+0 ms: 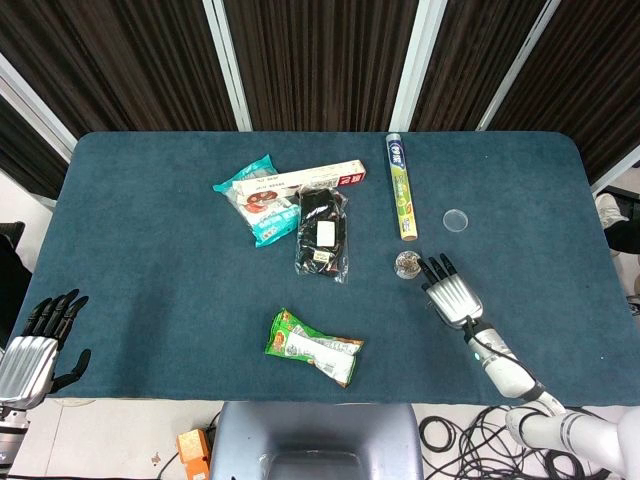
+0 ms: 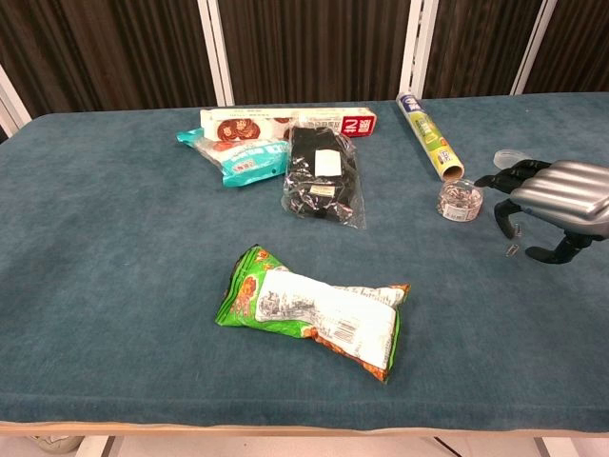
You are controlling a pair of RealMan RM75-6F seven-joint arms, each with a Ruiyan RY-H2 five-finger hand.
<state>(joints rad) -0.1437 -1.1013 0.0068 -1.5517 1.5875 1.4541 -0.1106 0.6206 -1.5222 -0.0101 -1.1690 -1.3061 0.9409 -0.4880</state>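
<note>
My right hand (image 1: 452,291) (image 2: 557,193) hovers low over the table's right side with its fingers spread and nothing in them. Just ahead of its fingertips stands a small clear cup of paper clips (image 1: 407,264) (image 2: 460,201). A loose paper clip (image 2: 512,249) lies on the cloth under the hand. My left hand (image 1: 35,343) hangs off the table's near left corner, fingers apart and holding nothing; the chest view does not show it.
A green snack bag (image 1: 313,347) (image 2: 319,312) lies near the front edge. Further back are a black packet (image 1: 322,232), a teal pouch (image 1: 259,199), a long flat box (image 1: 300,180), a foil roll (image 1: 401,199) and a clear lid (image 1: 456,219).
</note>
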